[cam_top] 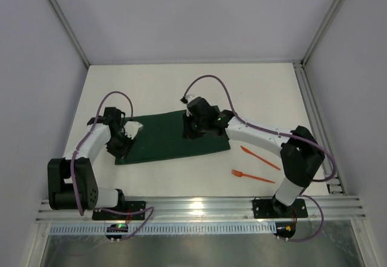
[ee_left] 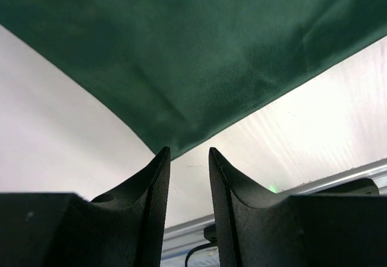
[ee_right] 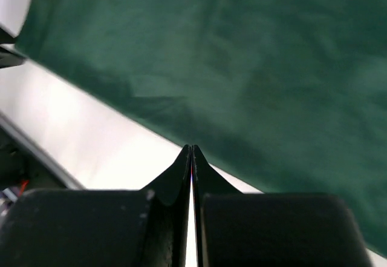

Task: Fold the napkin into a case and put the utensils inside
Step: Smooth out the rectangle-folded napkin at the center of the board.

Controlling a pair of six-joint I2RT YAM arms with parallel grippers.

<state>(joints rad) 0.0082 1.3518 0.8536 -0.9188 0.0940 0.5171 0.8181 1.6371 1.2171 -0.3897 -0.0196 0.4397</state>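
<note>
White table; napkin lay flat between the arms.
Left gripper stood open just off a corner; right gripper was closed, empty above the cloth. Cloth looked light, limp: take corners.

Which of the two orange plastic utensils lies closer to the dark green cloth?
The plain pointed orange plastic piece, lying farther back; the orange plastic fork lies in front of it.
</note>
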